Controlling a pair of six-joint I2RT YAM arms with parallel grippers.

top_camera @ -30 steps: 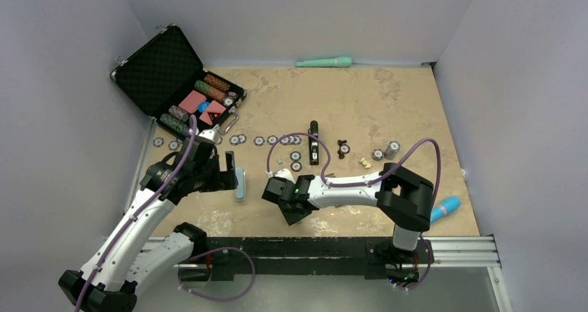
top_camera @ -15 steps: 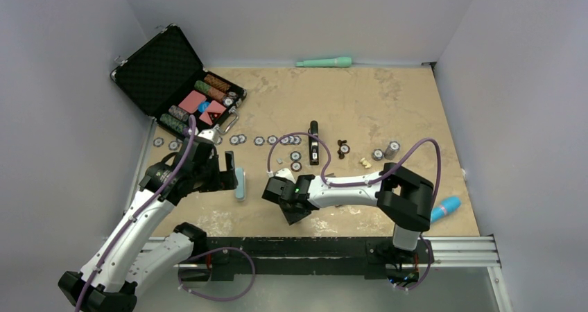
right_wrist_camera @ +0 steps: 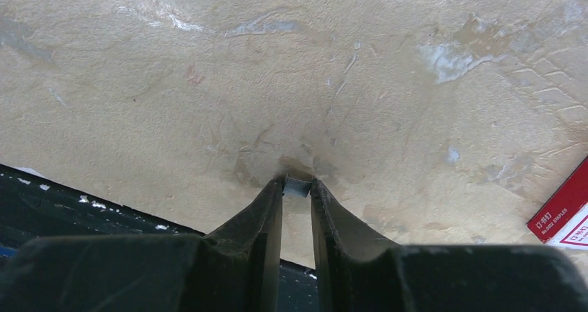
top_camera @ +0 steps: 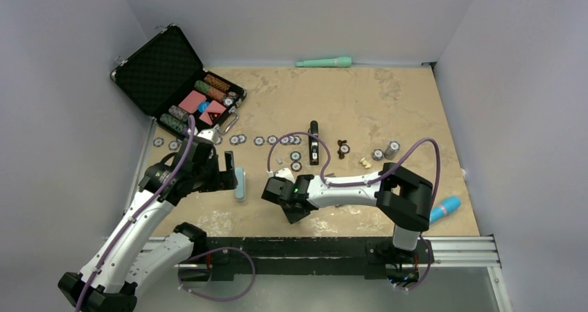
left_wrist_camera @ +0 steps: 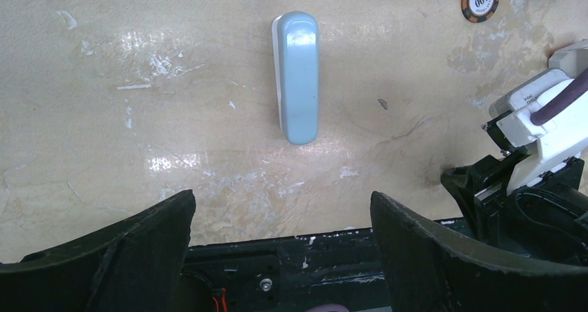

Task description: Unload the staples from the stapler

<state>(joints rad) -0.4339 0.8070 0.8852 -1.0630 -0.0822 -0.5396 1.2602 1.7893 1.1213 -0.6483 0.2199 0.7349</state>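
Observation:
The slim black stapler [top_camera: 314,145] lies on the tan table mid-field, with no gripper near it. Nearer the front edge, my right gripper [top_camera: 294,211] points down at the table. In the right wrist view its fingertips pinch the staples [right_wrist_camera: 297,185], a tiny silver strip that rests on the table surface, so the right gripper [right_wrist_camera: 297,189] is shut on them. My left gripper [left_wrist_camera: 281,218] hangs open and empty to the left, above bare table left of a pale blue bar [left_wrist_camera: 298,76].
An open black case [top_camera: 173,83] with chips stands at back left. A row of poker chips [top_camera: 258,141] runs left of the stapler. A red-and-white box [right_wrist_camera: 565,218] lies right of the right gripper. A cream lump [top_camera: 365,163] and blue cylinder [top_camera: 445,209] lie right.
The right gripper's wrist has stayed at the same spot near the front edge. The left arm has not moved.

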